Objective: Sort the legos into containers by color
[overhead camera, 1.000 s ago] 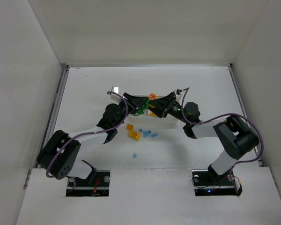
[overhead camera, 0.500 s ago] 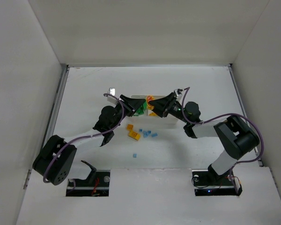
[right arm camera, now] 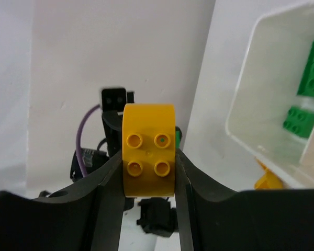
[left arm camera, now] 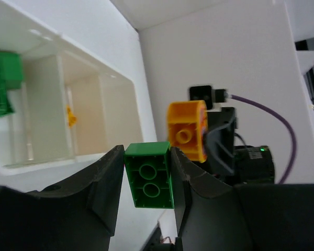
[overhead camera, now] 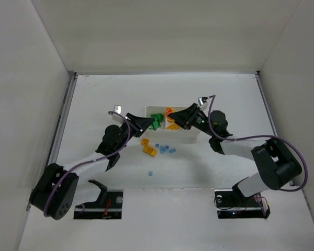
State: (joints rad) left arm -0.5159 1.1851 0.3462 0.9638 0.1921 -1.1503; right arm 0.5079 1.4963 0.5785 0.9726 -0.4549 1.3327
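The white three-compartment tray sits mid-table, with green bricks in its left compartment and an orange piece further right. My left gripper hovers at the tray's left end, shut on a green brick. My right gripper hovers over the tray's middle, shut on a yellow brick. That yellow brick also shows in the left wrist view. The right wrist view shows the tray's wall and the green bricks inside.
Two loose yellow-orange bricks and several tiny light blue bricks lie on the table in front of the tray. One more blue brick lies nearer the arm bases. White walls enclose the table.
My left gripper has drawn back leftward from over the tray to its left end, still holding the green brick. The right gripper has stayed over the tray while its arm shifted.
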